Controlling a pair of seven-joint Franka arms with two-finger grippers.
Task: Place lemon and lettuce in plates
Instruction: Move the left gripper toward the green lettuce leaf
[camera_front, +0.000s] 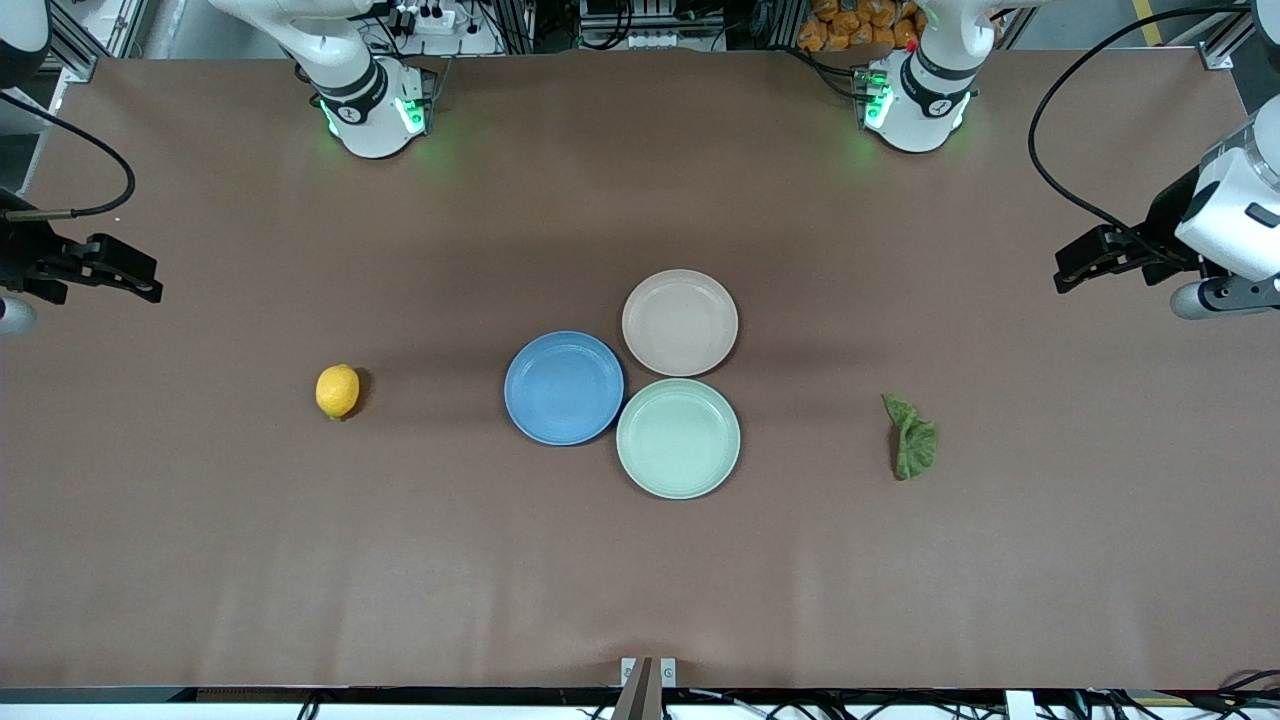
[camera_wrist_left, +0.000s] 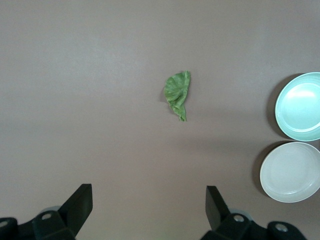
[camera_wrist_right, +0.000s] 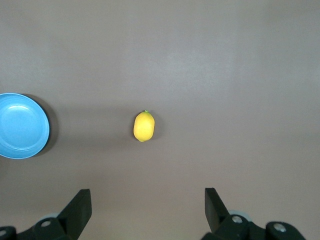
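Both grippers spread, empty, raised: left gripper (camera_wrist_left: 148, 210) above lettuce (camera_front: 911, 437), right gripper (camera_wrist_right: 147, 210) above lemon (camera_front: 337, 391).

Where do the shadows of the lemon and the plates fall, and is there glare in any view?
Front view: the lemon casts a soft shadow toward the plates; green base lights tint the table. Left wrist view: the mint-green plate shows a pale sheen. Right wrist view: a dark shadow edges the blue plate.

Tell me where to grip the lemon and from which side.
Grip the lemon across its narrow middle, coming straight down from above with the open right gripper. It lies on its side on bare table, with nothing beside it, so fingers probably fit either flank.
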